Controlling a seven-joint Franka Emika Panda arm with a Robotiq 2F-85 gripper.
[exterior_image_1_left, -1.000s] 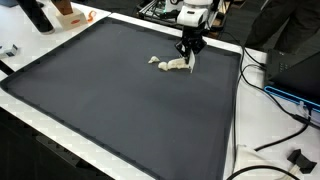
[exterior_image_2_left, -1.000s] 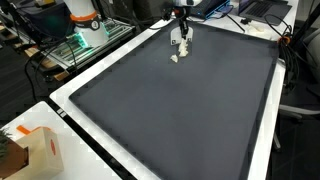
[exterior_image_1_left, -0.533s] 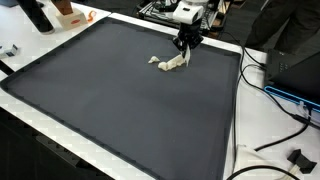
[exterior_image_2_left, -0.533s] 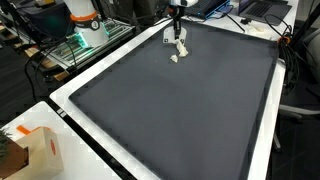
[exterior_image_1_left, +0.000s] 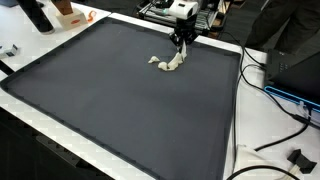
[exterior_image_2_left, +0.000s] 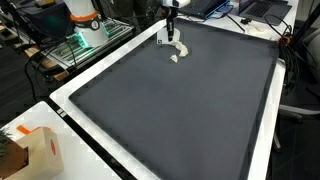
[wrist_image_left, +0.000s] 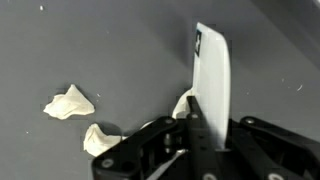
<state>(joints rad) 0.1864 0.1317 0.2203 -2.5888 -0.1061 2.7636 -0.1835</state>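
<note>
A large dark grey rectangular mat (exterior_image_1_left: 110, 105) (exterior_image_2_left: 190, 115) covers nearly all of a white table (exterior_image_1_left: 262, 125), whose bare rim frames it in both exterior views. Small crumpled white scraps (exterior_image_1_left: 163, 65) (exterior_image_2_left: 177, 56) (wrist_image_left: 68, 103) lie directly on the mat, toward 1 o'clock from its middle, with a flat white strip (wrist_image_left: 212, 75) rising just beside them at their 2 o'clock in the wrist view. On the bare rim lie black cables (exterior_image_1_left: 272, 140) at 4 o'clock and a brown cardboard box (exterior_image_2_left: 42, 150) at 11 o'clock.
</note>
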